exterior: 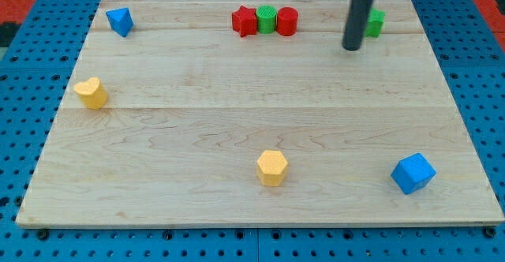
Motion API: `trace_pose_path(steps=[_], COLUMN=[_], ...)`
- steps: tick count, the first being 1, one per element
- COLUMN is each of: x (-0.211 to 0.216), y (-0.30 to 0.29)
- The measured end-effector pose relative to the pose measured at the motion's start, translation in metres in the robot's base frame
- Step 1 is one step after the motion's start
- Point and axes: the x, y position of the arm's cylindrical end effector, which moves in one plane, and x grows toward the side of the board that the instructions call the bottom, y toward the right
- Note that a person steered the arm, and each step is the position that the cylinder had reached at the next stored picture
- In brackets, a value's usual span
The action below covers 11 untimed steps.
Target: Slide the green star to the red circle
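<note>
The rod's tip (352, 47) rests on the wooden board (237, 128) near the view's top right. There are no jaws to speak of here, and the rod holds nothing; it can only shove. Just to the view's right of the rod, partly hidden behind it, sits a green block (376, 22), which is probably the green star, though the rod covers too much of it for the shape to be sure. Whether rod and block touch cannot be told.

The red circle (286, 21) stands further to the view's left along the same top edge, at the right-hand end of a tight row: a red star (245, 21), a green circle (267, 18) and then the red one, each touching its neighbour.

The tip is on the wrong side for the push. It stands between the green star and the goal, so a straight move to the view's right would drive the block away. The sound approach seems to be to skirt around the block below it, come to rest on its right-hand side, and then push steadily to the view's left along the row's line (a star's points tend to make it spin off an off-centre contact, so aiming through its middle matters). The push should ease off just short of the red circle, or the whole row may be knocked along.
</note>
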Motion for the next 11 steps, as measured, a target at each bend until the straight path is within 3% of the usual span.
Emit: trace_pose_path(steps=[1, 2, 3, 5, 7, 9, 11], x=[-0.001, -0.03, -0.064, -0.089, -0.046, -0.059, -0.065], y=[0.07, 0.107, 0.09, -0.033, 0.041, -0.025, -0.053])
